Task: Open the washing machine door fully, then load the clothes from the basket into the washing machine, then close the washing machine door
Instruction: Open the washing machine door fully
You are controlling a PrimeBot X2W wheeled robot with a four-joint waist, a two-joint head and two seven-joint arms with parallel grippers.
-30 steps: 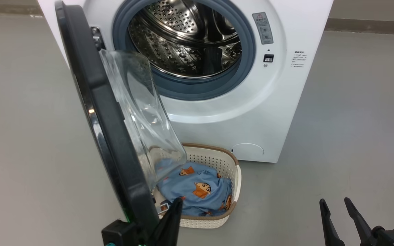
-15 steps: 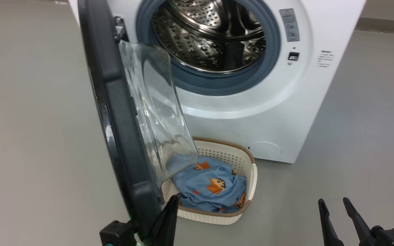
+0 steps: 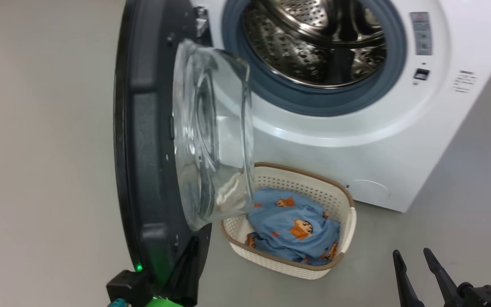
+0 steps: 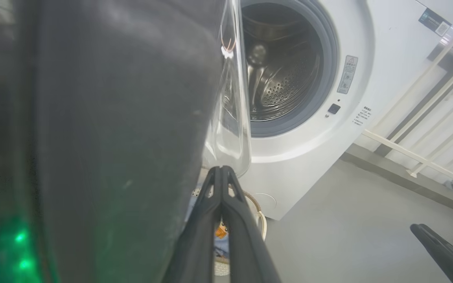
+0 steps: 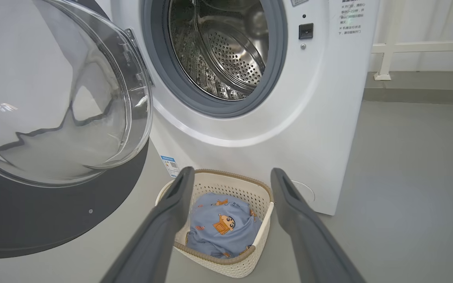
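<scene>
Left fingers (image 4: 205,220) pressed together by the lower rim of the door (image 3: 143,128); right fingers (image 5: 301,224) spread wide, empty, near the basket (image 3: 350,226) of clothes (image 3: 292,230).

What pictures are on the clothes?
Orange-and-brown cartoon boys on light blue clothes, clearest in the right wrist view.

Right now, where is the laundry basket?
In the head view the basket sits on the floor at lower centre, close in front of the washing machine and just right of the open washing machine door, with the clothes inside.
</scene>
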